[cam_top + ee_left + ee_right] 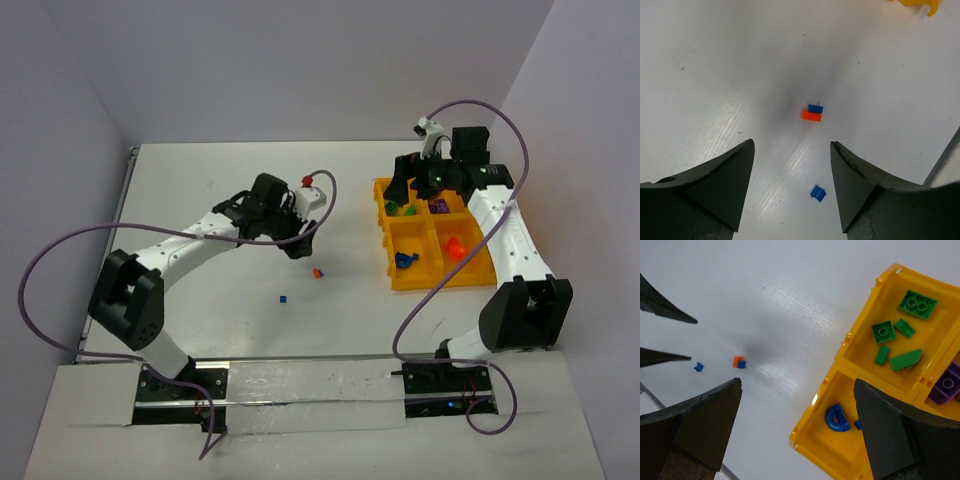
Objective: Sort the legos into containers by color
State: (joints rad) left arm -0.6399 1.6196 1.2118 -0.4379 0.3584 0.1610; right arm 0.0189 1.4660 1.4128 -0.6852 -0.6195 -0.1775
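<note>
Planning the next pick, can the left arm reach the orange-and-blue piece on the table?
Probably yes: the left gripper hangs open over the orange-and-blue piece, with nothing between them.

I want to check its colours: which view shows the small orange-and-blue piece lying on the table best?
Left wrist: the orange-and-blue piece sits centred, close, unobstructed. Right wrist shows it smaller; top external, a mere orange speck.

Your arms (180,250) have white shells and black joints; a purple cable (468,101) loops off each; your left gripper (791,145) has black wedge-shaped fingers (715,195).
</note>
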